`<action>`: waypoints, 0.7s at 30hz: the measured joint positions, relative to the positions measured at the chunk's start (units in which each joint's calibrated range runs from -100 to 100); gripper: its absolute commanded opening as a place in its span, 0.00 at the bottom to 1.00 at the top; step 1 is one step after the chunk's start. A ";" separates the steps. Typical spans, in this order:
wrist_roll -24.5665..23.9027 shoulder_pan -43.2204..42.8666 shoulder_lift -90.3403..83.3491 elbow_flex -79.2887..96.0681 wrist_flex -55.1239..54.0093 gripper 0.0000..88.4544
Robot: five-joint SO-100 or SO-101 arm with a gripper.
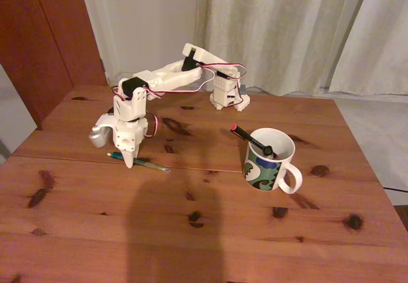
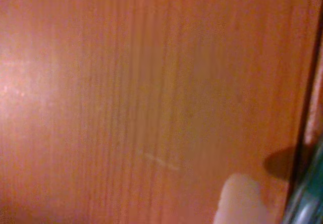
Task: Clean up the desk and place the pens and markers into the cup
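No readable text, labels, brands or numbers on any surface in either view.

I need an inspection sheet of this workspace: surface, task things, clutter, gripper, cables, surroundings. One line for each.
Surface: reddish-brown wooden desk with dark knots and a seam across its planks.
Task things: teal-green pen lies flat on the desk near the seam; black pen with red tip leans in the patterned white cup, its tip sticking out over the rim.
Clutter: nothing seen.
Gripper: white gripper points down at the green pen, tip at desk level; open or shut cannot be told.
Cables: red and white wires run along the arm.
Surroundings: pale curtains behind the desk, a wooden panel at left in the fixed view.
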 measured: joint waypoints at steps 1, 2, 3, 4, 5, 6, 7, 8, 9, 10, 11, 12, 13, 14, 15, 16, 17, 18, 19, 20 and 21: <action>0.00 0.07 0.17 0.00 0.00 0.17; 0.00 0.07 0.42 0.00 0.00 0.17; 0.00 0.15 0.68 0.00 0.00 0.17; 0.00 0.22 0.76 0.00 0.00 0.17; 0.00 0.29 0.93 -0.08 0.00 0.17; 0.00 0.44 1.10 -0.08 0.00 0.16; 0.00 0.51 1.19 -0.08 0.00 0.16; 0.00 0.51 1.44 -0.17 0.00 0.16; 0.00 0.51 1.44 -0.34 0.00 0.16; 0.00 0.51 1.61 -0.59 0.00 0.15; 0.00 0.51 1.61 -0.59 0.00 0.11; 0.05 0.59 1.61 -0.59 0.00 0.05; 0.34 0.66 1.69 -0.59 0.00 0.00; 0.78 0.95 1.69 -0.59 0.00 0.01; 1.03 1.03 1.86 -0.59 0.00 0.02; 1.17 1.10 1.86 -0.59 0.00 0.01; 1.22 1.17 1.86 -0.59 0.00 0.01; 1.22 1.17 1.86 -0.59 0.00 0.01; 1.22 1.17 1.86 -0.59 0.00 0.01; 1.22 1.17 1.86 -0.59 0.00 0.01; 1.22 1.17 1.86 -0.59 0.00 0.01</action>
